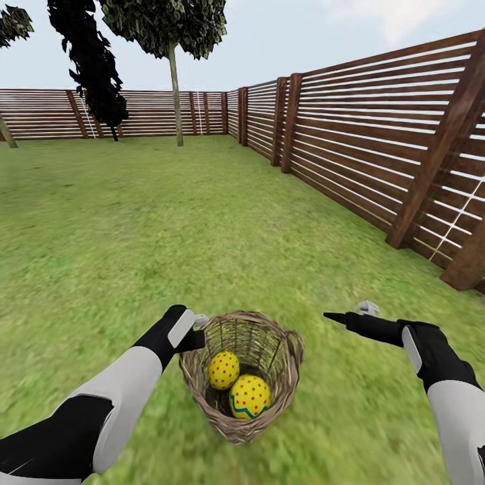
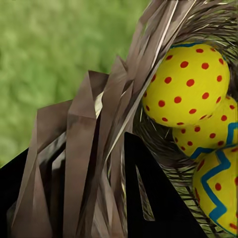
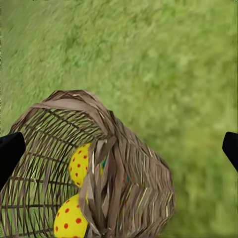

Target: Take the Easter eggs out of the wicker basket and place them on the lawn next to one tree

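Note:
The wicker basket [image 1: 283, 337] is held above the lawn [image 1: 135, 222] just in front of me. Two yellow Easter eggs [image 1: 223, 370] [image 1: 250, 396] show inside it; the left wrist view reveals all three Easter eggs [image 2: 186, 84] [image 2: 208, 134] [image 2: 220, 191]. My left gripper [image 1: 193, 331] is at the basket's left rim, its fingers closed on the wicker. My right gripper [image 1: 349, 312] hovers open to the right of the basket, apart from it. A tree with a straight trunk [image 1: 176, 101] stands far back by the fence.
A tall slatted wooden fence [image 1: 377, 135] runs along the right side and across the back. A dark, narrow tree [image 1: 94, 67] and a leaning trunk [image 1: 7, 131] stand at the far left. Wide open grass lies between me and the trees.

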Motion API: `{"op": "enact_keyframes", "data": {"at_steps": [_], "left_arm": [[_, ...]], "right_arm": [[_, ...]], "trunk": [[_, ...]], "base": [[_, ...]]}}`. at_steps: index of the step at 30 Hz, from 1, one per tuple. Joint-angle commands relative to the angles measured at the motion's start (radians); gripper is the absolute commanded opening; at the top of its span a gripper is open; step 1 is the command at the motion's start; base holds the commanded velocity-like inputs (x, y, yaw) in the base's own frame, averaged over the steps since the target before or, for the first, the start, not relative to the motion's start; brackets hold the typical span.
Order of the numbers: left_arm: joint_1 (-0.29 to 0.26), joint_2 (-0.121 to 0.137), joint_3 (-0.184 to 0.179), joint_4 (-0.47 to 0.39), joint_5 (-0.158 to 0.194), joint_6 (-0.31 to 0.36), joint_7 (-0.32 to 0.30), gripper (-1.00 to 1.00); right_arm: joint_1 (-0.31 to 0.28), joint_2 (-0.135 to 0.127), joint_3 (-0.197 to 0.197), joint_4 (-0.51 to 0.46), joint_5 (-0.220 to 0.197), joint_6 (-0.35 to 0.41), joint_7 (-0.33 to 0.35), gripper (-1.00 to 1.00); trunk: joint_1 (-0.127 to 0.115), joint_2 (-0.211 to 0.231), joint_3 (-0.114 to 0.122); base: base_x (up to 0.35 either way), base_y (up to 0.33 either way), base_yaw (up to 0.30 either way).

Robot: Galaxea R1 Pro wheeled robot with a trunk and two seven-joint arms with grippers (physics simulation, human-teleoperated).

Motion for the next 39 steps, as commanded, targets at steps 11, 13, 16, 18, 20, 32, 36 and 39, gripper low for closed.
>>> {"op": "enact_keyframes", "data": {"at_steps": [11,13,16,18,20,32,36,39], "left_arm": [[0.0,0.001,-0.006,-0.001,0.018,0.002,0.007,-1.0],[0.0,0.001,-0.006,-0.001,0.018,0.003,0.006,-1.0],[0.0,0.001,-0.006,-0.001,0.018,0.003,0.005,-1.0],[0.0,0.001,-0.006,-0.001,0.018,0.003,0.005,-1.0],[0.0,0.001,-0.006,-0.001,0.018,0.003,0.006,-1.0],[0.0,0.002,-0.006,-0.002,0.018,0.003,0.005,-1.0],[0.0,0.002,-0.005,-0.003,0.018,0.003,0.005,-1.0],[0.0,0.002,-0.004,-0.003,0.018,0.003,0.005,-1.0]], "right_arm": [[-0.001,0.0,-0.003,0.001,0.002,0.004,0.001,1.0],[-0.001,-0.001,-0.003,0.001,0.002,0.001,-0.005,1.0],[-0.001,-0.002,-0.004,0.001,0.004,-0.002,-0.012,1.0],[-0.001,-0.002,-0.005,0.002,0.004,-0.002,-0.043,1.0],[-0.001,-0.001,-0.005,0.007,0.005,-0.005,-0.134,1.0],[-0.001,0.01,-0.003,0.108,0.003,-0.202,-0.619,1.0],[-0.001,0.01,0.001,0.29,0.015,-0.394,-0.674,1.0],[0.001,0.017,0.002,0.397,0.02,-0.485,-0.713,1.0]], "trunk": [[-0.042,0.077,0.034],[-0.05,0.091,0.04],[-0.062,0.112,0.049],[-0.069,0.126,0.056],[-0.077,0.14,0.062],[-0.123,0.224,0.099],[-0.138,0.252,0.112],[-0.15,0.273,0.121]], "base": [[0.0,0.0,0.0],[0.0,0.0,0.0],[0.0,0.0,0.0],[0.0,0.0,0.0],[0.0,0.0,0.0],[0.0,0.0,0.0],[0.0,0.0,0.0],[0.0,0.0,0.0]]}}
